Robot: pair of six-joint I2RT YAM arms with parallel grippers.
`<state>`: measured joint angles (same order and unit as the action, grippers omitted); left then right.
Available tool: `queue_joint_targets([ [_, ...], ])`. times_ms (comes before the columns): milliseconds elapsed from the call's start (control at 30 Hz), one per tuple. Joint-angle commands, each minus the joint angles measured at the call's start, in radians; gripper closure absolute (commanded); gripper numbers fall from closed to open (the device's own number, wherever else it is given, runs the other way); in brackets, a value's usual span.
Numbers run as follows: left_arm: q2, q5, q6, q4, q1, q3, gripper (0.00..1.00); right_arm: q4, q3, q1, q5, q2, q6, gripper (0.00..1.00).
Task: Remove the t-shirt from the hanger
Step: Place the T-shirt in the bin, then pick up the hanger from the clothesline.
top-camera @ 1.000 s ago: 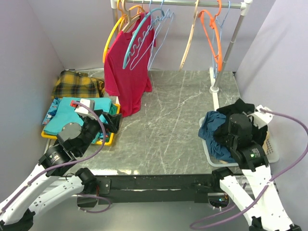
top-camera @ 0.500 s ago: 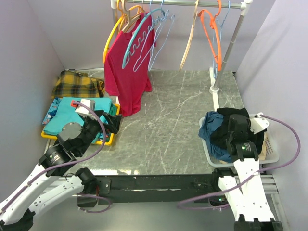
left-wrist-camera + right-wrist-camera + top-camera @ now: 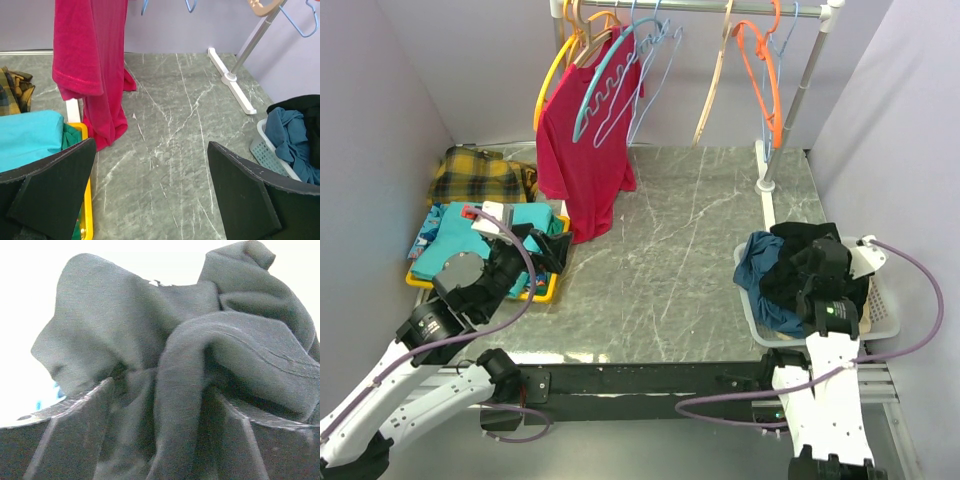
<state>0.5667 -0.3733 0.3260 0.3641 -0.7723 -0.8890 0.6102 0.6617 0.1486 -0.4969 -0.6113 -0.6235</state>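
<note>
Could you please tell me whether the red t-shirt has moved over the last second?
No; the red t-shirt hangs at the same spot under the rail.

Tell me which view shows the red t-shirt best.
The top external view: the t-shirt shows whole, hanging from the rail. The left wrist view cuts off its top, showing only a sleeve and the lower part. The right wrist view shows only dark cloth.
</note>
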Motion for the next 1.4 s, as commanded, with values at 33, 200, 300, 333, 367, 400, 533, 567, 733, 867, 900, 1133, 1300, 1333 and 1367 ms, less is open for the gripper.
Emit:
queue_joint_targets([
  [33, 0.021, -0.035, -0.042, -0.031, -0.002, -0.079, 0.01, 0.094, 0.182, 0.005, 0.078, 0.083, 0.064, 0.18],
  [200, 0.036, -0.049, -0.061, -0.037, -0.002, -0.122, 0.01, 0.146, 0.28, 0.006, 0.051, 0.154, 0.074, 0.14],
  [300, 0.056, -0.061, -0.041, -0.034, -0.002, -0.152, 0.01, 0.116, 0.286, 0.005, 0.079, 0.198, 0.07, 0.13],
  [333, 0.065, -0.062, -0.035, -0.031, -0.004, -0.18, 0.01, 0.099, 0.28, 0.005, 0.107, 0.208, 0.074, 0.13],
  [367, 0.088, -0.067, -0.033, -0.031, -0.002, -0.194, 0.01, 0.067, 0.277, 0.005, 0.138, 0.212, 0.09, 0.13],
  [400, 0.102, -0.085, -0.034, -0.031, -0.002, -0.208, 0.01, 0.048, 0.274, 0.005, 0.183, 0.211, 0.1, 0.13],
  [533, 0.197, -0.148, -0.039, -0.018, -0.002, -0.336, 0.0, 0.0, 0.285, 0.005, 0.462, 0.167, 0.145, 0.16],
  [567, 0.26, -0.159, -0.032, 0.007, -0.001, -0.378, 0.01, -0.01, 0.285, 0.005, 0.493, 0.163, 0.145, 0.16],
  [733, 0.416, -0.037, 0.002, 0.085, 0.108, -0.631, 0.01, -0.111, 0.194, 0.005, 0.733, 0.22, 0.124, 0.16],
  [867, 0.568, 0.195, 0.038, 0.145, 0.287, -0.798, 0.1, -0.141, 0.145, 0.003, 0.807, 0.234, 0.13, 0.16],
  [900, 0.596, 0.218, 0.035, 0.162, 0.313, -0.877, 0.12, -0.141, 0.13, 0.003, 0.81, 0.237, 0.13, 0.16],
  [1133, 0.765, 0.404, 0.044, 0.211, 0.433, -1.05, 0.26, -0.193, 0.07, 0.003, 0.888, 0.26, 0.084, 0.16],
  [1300, 0.857, 0.632, 0.105, 0.211, 0.553, -1.101, 0.32, -0.198, 0.073, 0.005, 0.903, 0.258, 0.076, 0.16],
  [1333, 0.861, 0.651, 0.107, 0.202, 0.561, -1.096, 0.32, -0.198, 0.07, 0.003, 0.905, 0.26, 0.071, 0.16],
  [1367, 0.872, 0.66, 0.107, 0.196, 0.567, -1.093, 0.32, -0.202, 0.069, 0.003, 0.905, 0.266, 0.07, 0.16],
])
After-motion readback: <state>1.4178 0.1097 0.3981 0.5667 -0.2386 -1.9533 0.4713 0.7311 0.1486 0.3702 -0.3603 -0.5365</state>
